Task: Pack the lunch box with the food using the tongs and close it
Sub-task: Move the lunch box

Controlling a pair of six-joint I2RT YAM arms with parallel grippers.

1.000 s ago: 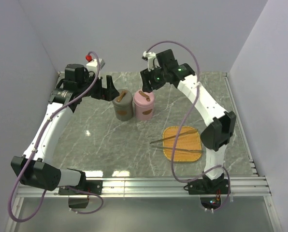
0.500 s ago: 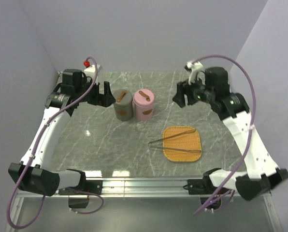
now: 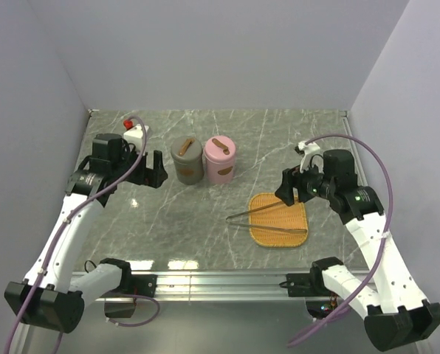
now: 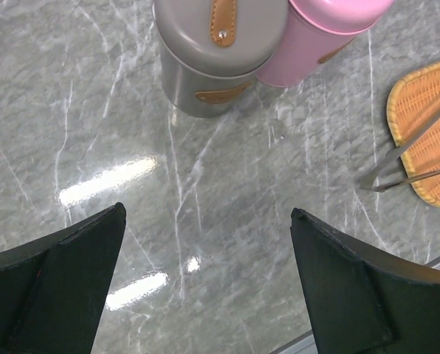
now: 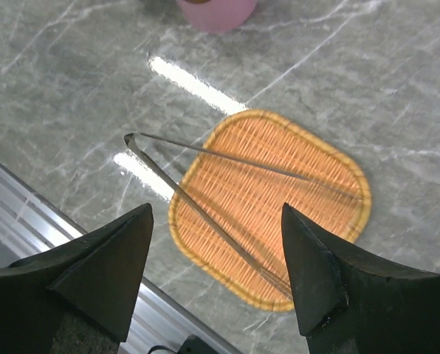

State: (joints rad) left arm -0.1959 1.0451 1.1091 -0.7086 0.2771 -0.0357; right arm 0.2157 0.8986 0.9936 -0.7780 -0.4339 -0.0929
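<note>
The silver tongs (image 3: pixel 267 224) lie spread across an orange woven tray (image 3: pixel 279 237), with their joined end off its left edge. My right gripper (image 3: pixel 286 188) hovers open above the tray's back edge; in the right wrist view the tongs (image 5: pixel 205 221) and the tray (image 5: pixel 308 158) lie below the right gripper (image 5: pixel 216 206), untouched. The lunch box shows as two lidded round tubs, one grey (image 3: pixel 187 160) and one pink (image 3: pixel 220 159). My left gripper (image 3: pixel 155 169) is open just left of the grey tub (image 4: pixel 220 51) and holds nothing. The food is out of view.
A small white part with a red top (image 3: pixel 135 131) sits on my left wrist. A metal rail (image 3: pixel 227 280) runs along the near table edge. Grey walls close in the left, back and right. In the left wrist view the tray's edge (image 4: pixel 427 96) shows at right.
My right arm swung from behind the tubs to the right and forward, over the tray, and its jaws widened. My left arm drew back a little towards the near left.
</note>
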